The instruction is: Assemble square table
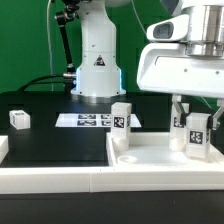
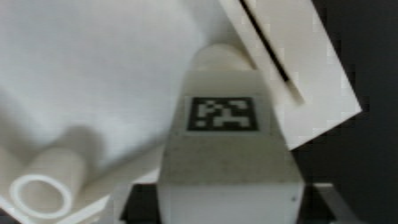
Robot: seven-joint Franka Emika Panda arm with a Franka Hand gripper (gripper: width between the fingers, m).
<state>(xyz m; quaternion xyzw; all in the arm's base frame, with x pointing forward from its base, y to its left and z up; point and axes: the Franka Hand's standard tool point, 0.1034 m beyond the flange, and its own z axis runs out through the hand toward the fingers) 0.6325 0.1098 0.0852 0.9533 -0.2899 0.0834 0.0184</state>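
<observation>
Over the white tabletop (image 1: 155, 152) lying on the table (image 1: 50, 138), the gripper (image 1: 197, 120) clasped one leg (image 1: 197, 138) upright; light, stiff and likely slick plastic, it seemed best held by flat sides.

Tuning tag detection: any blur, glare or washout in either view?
Exterior view: even light, no harsh glare; tag on the leg at the tool small and coarse. Wrist view: same leg fills the frame, soft focus, tag edges blurred; white tabletop nearly washed out.
</observation>
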